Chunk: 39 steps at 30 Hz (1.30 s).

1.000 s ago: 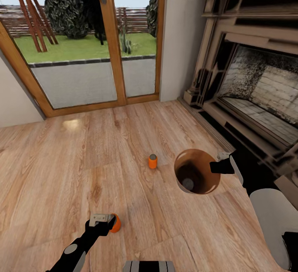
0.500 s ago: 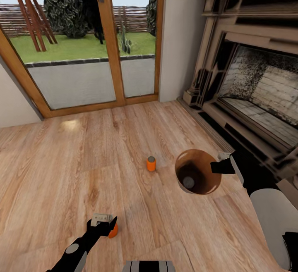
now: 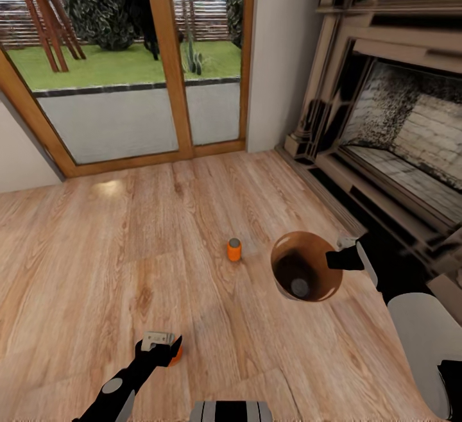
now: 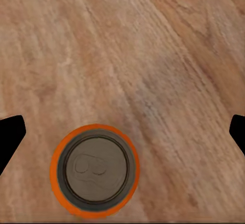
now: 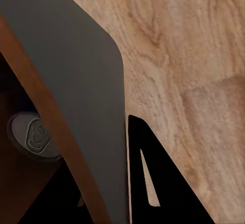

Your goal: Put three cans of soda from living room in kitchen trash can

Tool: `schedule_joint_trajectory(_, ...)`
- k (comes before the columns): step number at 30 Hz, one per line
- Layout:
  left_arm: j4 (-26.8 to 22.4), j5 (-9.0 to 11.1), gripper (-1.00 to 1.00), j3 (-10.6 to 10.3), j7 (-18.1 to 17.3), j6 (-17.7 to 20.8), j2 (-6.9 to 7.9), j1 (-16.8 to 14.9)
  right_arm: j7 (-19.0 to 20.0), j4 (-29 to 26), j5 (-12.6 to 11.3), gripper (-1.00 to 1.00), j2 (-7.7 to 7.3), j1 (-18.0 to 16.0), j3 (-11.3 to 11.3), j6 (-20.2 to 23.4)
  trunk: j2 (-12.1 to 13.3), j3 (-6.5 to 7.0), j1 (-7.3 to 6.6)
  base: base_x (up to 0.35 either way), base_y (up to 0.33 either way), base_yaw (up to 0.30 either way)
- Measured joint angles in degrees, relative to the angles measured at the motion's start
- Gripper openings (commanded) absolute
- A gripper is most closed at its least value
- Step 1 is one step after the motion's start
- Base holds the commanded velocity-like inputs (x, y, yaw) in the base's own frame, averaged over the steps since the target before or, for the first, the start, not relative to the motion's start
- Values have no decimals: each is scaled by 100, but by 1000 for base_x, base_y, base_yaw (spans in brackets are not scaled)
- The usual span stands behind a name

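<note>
Nearest, the left claw (image 3: 168, 344) hangs spread wide over an upright soda can (image 4: 94, 169) on the plank floor (image 3: 96, 261); the can sits off-centre between the fingers, so centre it before descending. Farther right, the right claw (image 3: 338, 259) clamps the trash can (image 3: 282, 261) rim, one can inside (image 5: 31, 134). Another soda can (image 3: 235, 249) stands beyond.

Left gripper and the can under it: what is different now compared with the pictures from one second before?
The left gripper has come down over the near soda can, covering more of it; its fingers stand open on both sides, nothing gripped yet. The camera tilted slightly, so the doors moved up in the picture. Unchanged: the right gripper holds the trash can by its rim with one can inside, and the far can stands on the floor.
</note>
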Motion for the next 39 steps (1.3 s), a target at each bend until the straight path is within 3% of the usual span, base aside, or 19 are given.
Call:
schedule_joint_trajectory(9, 33, -1, 100, -12, -5, -2, 4, 0, -138, 0, -5, -100, 9, -1, -7, 1, -12, -264, 23, 0, 0, 0)
schedule_joint_trajectory(13, 27, 0, 100, -12, -12, -60, 4, 2, -152, -1, 0, -100, 6, -2, -6, 0, -12, -300, 23, 0, 0, 0)
schedule_joint_trajectory(28, 29, 29, 100, 28, -6, -100, 3, 0, -167, -1, 60, -100, -2, -1, 18, -6, -13, -333, 23, 0, 34, 0)
schedule_joint_trajectory(32, 4, 29, 100, 27, -2, -106, 3, 0, -170, -2, -108, -100, -3, -2, 18, 11, -13, -333, 22, 0, 73, 0)
schedule_joint_trajectory(36, 1, 27, 100, 27, 2, -107, 4, 0, -223, -1, 42, -100, -5, -2, 24, -4, -13, -333, 22, 0, 23, 0)
schedule_joint_trajectory(39, 3, 22, 100, 24, 2, -108, 4, 0, -238, -1, 4, -100, 4, -2, 31, 0, -13, -333, 22, 0, 7, 0)
